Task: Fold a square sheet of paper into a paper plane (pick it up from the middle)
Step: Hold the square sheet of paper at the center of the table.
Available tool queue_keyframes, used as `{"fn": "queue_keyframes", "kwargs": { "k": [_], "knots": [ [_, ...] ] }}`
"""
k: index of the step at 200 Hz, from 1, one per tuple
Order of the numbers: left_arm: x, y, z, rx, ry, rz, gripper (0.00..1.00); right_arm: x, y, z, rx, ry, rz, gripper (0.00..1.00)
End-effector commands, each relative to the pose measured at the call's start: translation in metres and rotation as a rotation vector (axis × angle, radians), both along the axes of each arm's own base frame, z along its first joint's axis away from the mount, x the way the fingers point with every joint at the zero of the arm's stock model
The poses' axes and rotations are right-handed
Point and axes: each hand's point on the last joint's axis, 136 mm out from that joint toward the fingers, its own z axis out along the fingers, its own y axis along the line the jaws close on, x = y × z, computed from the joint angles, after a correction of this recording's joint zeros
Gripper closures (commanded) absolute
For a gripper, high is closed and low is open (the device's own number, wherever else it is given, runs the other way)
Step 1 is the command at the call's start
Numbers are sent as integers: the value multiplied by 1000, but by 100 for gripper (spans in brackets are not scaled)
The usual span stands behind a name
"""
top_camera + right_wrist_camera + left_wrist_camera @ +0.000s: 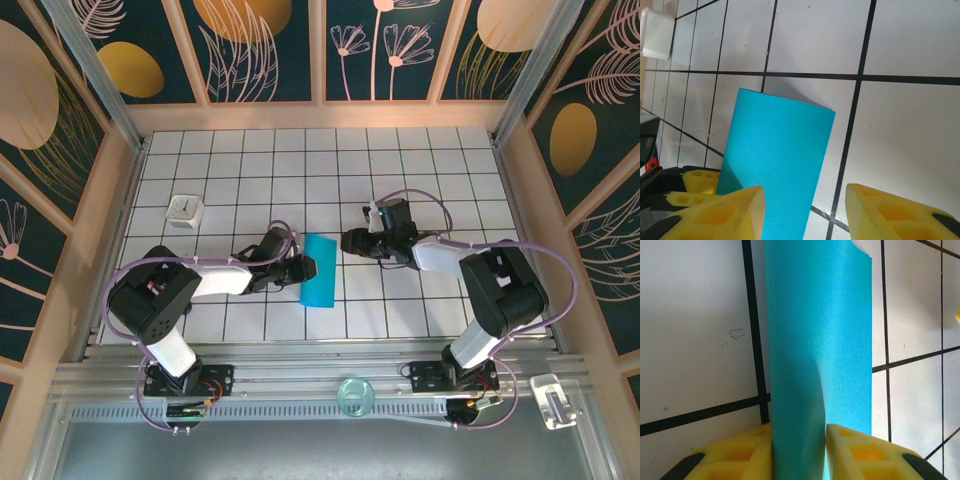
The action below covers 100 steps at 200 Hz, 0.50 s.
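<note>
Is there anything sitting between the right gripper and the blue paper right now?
Nothing visible. The right gripper hangs open just beside the sheet of paper, on its right, with no object between them. The left gripper pinches the sheet's opposite edge, and the white cube sits far off to the left.

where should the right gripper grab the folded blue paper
Probably its free long right edge, near the middle, coming in low from the right. The paper is a narrow strip, the left gripper pinches the opposite edge, and the open right gripper faces that side.
</note>
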Motion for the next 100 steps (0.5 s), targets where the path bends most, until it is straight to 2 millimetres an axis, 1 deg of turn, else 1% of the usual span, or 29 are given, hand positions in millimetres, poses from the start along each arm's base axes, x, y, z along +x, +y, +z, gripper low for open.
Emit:
{"fn": "queue_keyframes", "kwargs": {
  "k": [1,35,36,39,56,100],
  "knots": [
    [-28,15,-29,97,110,-34,69,1,-12,3,-29,-14,-25,54],
    [-29,14,-30,105,111,-41,70,2,-8,6,-10,-3,-19,54],
    [-30,15,-34,114,121,-41,70,2,-8,6,-9,-3,-18,54],
    [-32,16,-39,122,131,-42,70,1,-7,5,-4,2,-17,54],
    [-32,16,-40,130,133,-47,70,-2,-2,5,13,13,-6,54],
    [-33,17,-46,146,140,-54,70,-7,11,-1,18,33,13,63]
  ]
}}
